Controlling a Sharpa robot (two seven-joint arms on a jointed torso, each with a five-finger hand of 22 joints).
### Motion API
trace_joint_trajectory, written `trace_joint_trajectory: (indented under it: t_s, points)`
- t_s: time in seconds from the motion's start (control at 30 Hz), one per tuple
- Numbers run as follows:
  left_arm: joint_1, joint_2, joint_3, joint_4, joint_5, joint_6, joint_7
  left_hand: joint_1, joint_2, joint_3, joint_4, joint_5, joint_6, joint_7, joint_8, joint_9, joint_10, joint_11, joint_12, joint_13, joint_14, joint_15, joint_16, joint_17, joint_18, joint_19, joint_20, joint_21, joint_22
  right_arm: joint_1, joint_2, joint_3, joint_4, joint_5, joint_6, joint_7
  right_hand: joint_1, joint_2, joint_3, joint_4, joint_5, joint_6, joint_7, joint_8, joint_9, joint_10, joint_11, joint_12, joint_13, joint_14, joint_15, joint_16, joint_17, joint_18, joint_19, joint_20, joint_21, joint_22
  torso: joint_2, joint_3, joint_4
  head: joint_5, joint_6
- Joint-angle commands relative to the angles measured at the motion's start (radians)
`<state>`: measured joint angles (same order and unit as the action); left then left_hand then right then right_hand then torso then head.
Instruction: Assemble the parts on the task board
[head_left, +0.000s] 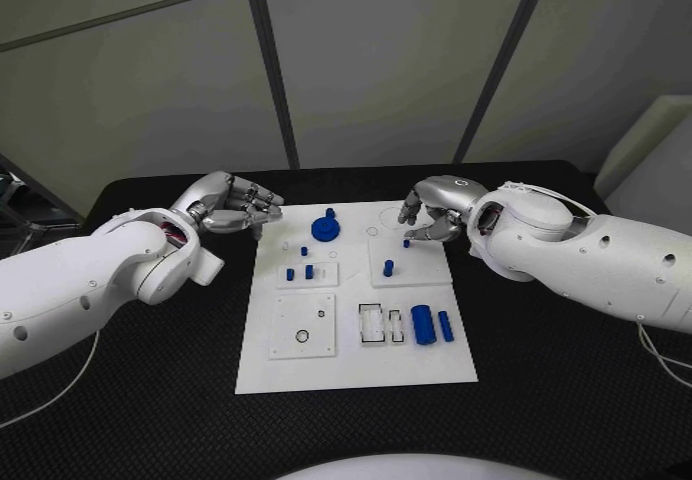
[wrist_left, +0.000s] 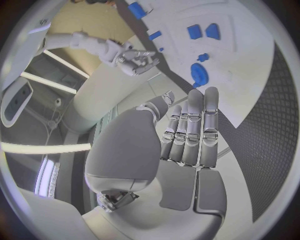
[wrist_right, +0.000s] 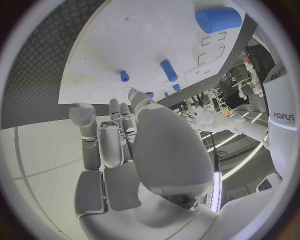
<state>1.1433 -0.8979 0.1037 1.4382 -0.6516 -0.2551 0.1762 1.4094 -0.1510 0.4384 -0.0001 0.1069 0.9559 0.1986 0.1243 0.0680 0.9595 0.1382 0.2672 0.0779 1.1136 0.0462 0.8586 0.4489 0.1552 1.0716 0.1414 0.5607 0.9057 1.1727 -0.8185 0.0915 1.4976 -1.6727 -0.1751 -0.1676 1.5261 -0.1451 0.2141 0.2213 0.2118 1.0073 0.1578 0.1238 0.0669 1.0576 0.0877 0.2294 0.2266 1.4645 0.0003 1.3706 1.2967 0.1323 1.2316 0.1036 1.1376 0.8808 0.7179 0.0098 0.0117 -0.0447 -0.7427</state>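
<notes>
Both hands hang over the far end of the board, holding nothing that I can see.

The white board (head_left: 355, 370) lies in the middle of my black bench (head_left: 562, 400), with the blue parts spread over it: a round blue gear (head_left: 326, 229) at the far middle, a small upright peg (head_left: 388, 267) right of centre, two short pegs (head_left: 299, 272) left of centre, and a thick blue cylinder (head_left: 423, 325) with a slimmer blue pin (head_left: 446, 326) just beside it toward the near right. My left hand (head_left: 235, 207) sits at the board's far left corner, fingers loosely curled and empty; in its wrist view the fingers (wrist_left: 194, 127) stand straight and close together. My right hand (head_left: 434, 212) is over the far right corner, fingers bent downward above the plate, gripping nothing.
</notes>
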Motion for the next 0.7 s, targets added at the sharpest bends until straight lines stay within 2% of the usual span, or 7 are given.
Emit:
trace_joint_trajectory:
  t_s: [0.03, 0.17, 0.23, 0.37, 0.6, 0.7]
  points:
    - [0.001, -0.012, 0.0, 0.019, 0.393, -0.04, 0.165, -0.004, 0.011, -0.005, -0.001, -0.006, -0.002, 0.003, 0.002, 0.0, -0.007, -0.001, 0.005, -0.001, -0.009, 0.002, -0.008, -0.006, 0.027, -0.009, 0.001, -0.007, -0.004, -0.005, 0.001, 0.0, 0.012, -0.105, 0.054, -0.058, -0.007, -0.017, 0.002, 0.003, -0.008, -0.011, 0.003, -0.009, -0.001, -0.007, 0.008, -0.011, -0.009, 0.054, 0.011, 0.006, 0.001, -0.004, 0.003, 0.008, 0.005, 0.003, 0.001, 0.0004, -0.0011, 0.003, 0.0]
    - [0.0, -0.019, 0.0, 0.028, 0.432, -0.035, 0.187, -0.005, 0.014, -0.007, -0.001, -0.006, 0.0, 0.003, 0.004, 0.0, -0.005, -0.001, 0.009, -0.001, -0.012, 0.003, -0.012, -0.01, 0.028, -0.011, 0.002, -0.011, -0.007, -0.01, 0.001, 0.0, 0.023, -0.115, 0.07, -0.065, -0.016, -0.025, -0.002, 0.004, -0.012, -0.015, 0.004, -0.014, -0.001, -0.013, 0.01, -0.019, -0.017, 0.055, 0.013, 0.008, 0.004, -0.004, 0.003, 0.01, 0.005, 0.004, 0.002, 0.0003, 0.0001, 0.006, 0.003]
    - [0.0, -0.022, 0.0, 0.033, 0.443, -0.033, 0.195, -0.005, 0.015, -0.008, -0.001, -0.006, 0.0, 0.003, 0.004, 0.0, -0.004, -0.001, 0.01, -0.001, -0.013, 0.003, -0.013, -0.011, 0.028, -0.012, 0.002, -0.012, -0.008, -0.013, 0.002, 0.0, 0.026, -0.118, 0.073, -0.068, -0.018, -0.026, -0.003, 0.003, -0.013, -0.016, 0.004, -0.015, -0.001, -0.014, 0.011, -0.02, -0.018, 0.055, 0.014, 0.009, 0.005, -0.004, 0.003, 0.01, 0.005, 0.004, 0.001, 0.0011, -0.0005, 0.007, 0.001]
    - [-0.001, -0.026, 0.0, 0.038, 0.456, -0.032, 0.207, -0.007, 0.015, -0.01, 0.0, -0.006, 0.0, 0.004, 0.004, 0.0, -0.003, 0.0, 0.013, -0.001, -0.014, 0.004, -0.015, -0.013, 0.028, -0.013, 0.002, -0.014, -0.01, -0.017, 0.005, -0.001, 0.027, -0.122, 0.077, -0.068, -0.018, -0.026, -0.002, 0.003, -0.012, -0.016, 0.004, -0.015, 0.0, -0.016, 0.011, -0.022, -0.02, 0.055, 0.014, 0.01, 0.005, -0.005, 0.003, 0.01, 0.006, 0.006, 0.001, 0.0004, -0.0002, 0.007, -0.002]
    - [-0.002, -0.029, 0.0, 0.04, 0.48, -0.036, 0.218, -0.006, 0.015, -0.011, -0.001, -0.006, -0.003, 0.005, 0.003, -0.001, -0.006, 0.0, 0.014, -0.001, -0.015, 0.004, -0.016, -0.015, 0.028, -0.014, 0.002, -0.016, -0.011, -0.025, 0.012, -0.002, 0.027, -0.123, 0.082, -0.058, -0.007, -0.012, 0.016, -0.007, -0.003, -0.001, 0.003, -0.012, 0.003, 0.002, 0.008, -0.021, -0.03, 0.06, 0.011, 0.025, 0.022, -0.015, 0.036, 0.011, 0.048, 0.067, 0.002, 0.0012, -0.0006, 0.005, -0.009]
    - [-0.002, -0.029, 0.0, 0.04, 0.484, -0.036, 0.219, -0.006, 0.015, -0.011, -0.001, -0.006, -0.004, 0.005, 0.003, -0.001, -0.006, 0.0, 0.014, -0.001, -0.015, 0.004, -0.017, -0.015, 0.028, -0.014, 0.002, -0.017, -0.012, -0.029, 0.015, -0.002, 0.021, -0.124, 0.084, -0.054, 0.003, -0.004, 0.032, -0.014, 0.002, 0.013, 0.001, -0.009, 0.005, 0.016, 0.005, -0.021, -0.037, 0.061, 0.008, 0.03, 0.027, -0.016, 0.043, 0.009, 0.058, 0.079, 0.001, 0.0002, -0.0005, 0.004, -0.011]
